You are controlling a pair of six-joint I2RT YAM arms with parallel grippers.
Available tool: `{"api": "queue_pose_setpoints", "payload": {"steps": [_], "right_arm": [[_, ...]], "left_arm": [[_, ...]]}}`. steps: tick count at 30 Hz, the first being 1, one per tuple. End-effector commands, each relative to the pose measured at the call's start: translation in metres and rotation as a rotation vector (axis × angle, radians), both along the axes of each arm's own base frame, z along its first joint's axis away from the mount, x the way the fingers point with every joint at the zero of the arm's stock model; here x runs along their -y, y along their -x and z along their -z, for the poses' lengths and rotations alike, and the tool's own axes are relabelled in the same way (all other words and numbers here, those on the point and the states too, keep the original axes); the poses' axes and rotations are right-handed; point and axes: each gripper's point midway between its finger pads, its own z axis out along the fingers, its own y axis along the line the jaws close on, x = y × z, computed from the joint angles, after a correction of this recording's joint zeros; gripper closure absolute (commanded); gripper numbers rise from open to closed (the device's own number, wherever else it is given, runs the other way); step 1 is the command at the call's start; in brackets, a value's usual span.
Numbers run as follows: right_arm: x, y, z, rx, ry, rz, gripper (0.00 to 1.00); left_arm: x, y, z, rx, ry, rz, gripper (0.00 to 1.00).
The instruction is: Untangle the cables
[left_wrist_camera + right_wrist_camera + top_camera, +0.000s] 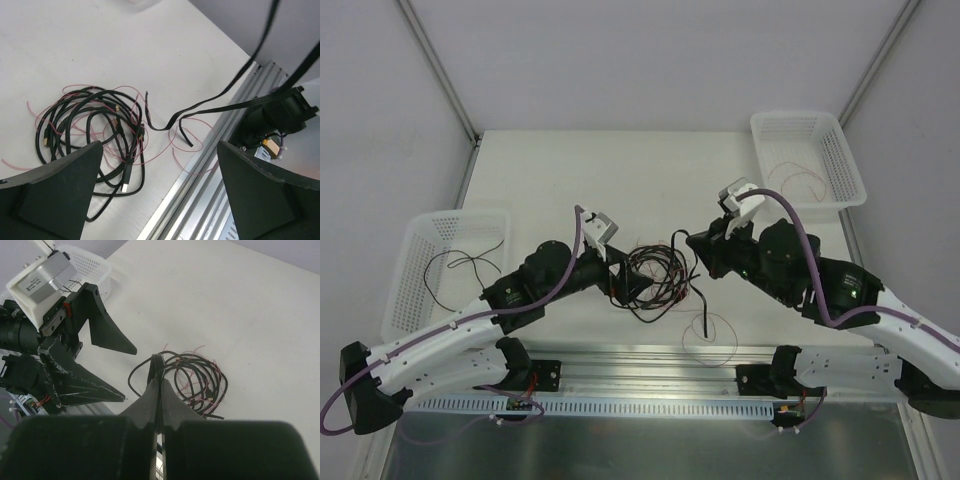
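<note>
The cables (652, 275) lie in a looped bundle of black wires and fine red wire at the table's near middle; the bundle also shows in the left wrist view (95, 127) and the right wrist view (197, 377). My left gripper (622, 277) hovers at the bundle's left edge with its jaws wide open and empty (159, 150). My right gripper (692, 246) is shut on a flat black cable (158, 365), held above the bundle's right side (158, 382). That cable hangs down to the table (705, 318) and trails past the bundle (200, 107).
A white basket (420, 235) at the left holds a thin black cable (465, 268). A white basket (840, 150) at the back right holds a red wire (800, 180). A red wire loop (712, 338) lies by the aluminium rail (650, 362) at the table's near edge.
</note>
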Motion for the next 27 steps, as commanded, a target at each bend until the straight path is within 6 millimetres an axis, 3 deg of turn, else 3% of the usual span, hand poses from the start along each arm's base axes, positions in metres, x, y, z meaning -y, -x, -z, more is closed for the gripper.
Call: {"api": "queue_pose_setpoints", "payload": {"steps": [1, 14, 24, 27], "right_arm": [[-0.021, 0.003, -0.014, -0.007, -0.079, -0.047, 0.99], [-0.052, -0.001, -0.015, -0.016, -0.073, -0.094, 0.99], [-0.062, -0.014, -0.017, 0.010, -0.053, -0.058, 0.99], [-0.058, -0.021, -0.015, 0.011, -0.052, -0.010, 0.99]], "left_arm": [[0.020, 0.013, -0.044, 0.213, 0.131, 0.152, 0.01], [0.052, 0.024, -0.066, 0.409, 0.128, 0.324, 0.01], [0.073, 0.039, -0.051, 0.328, 0.133, 0.388, 0.01], [0.074, 0.033, -0.047, 0.291, 0.139, 0.347, 0.09]]}}
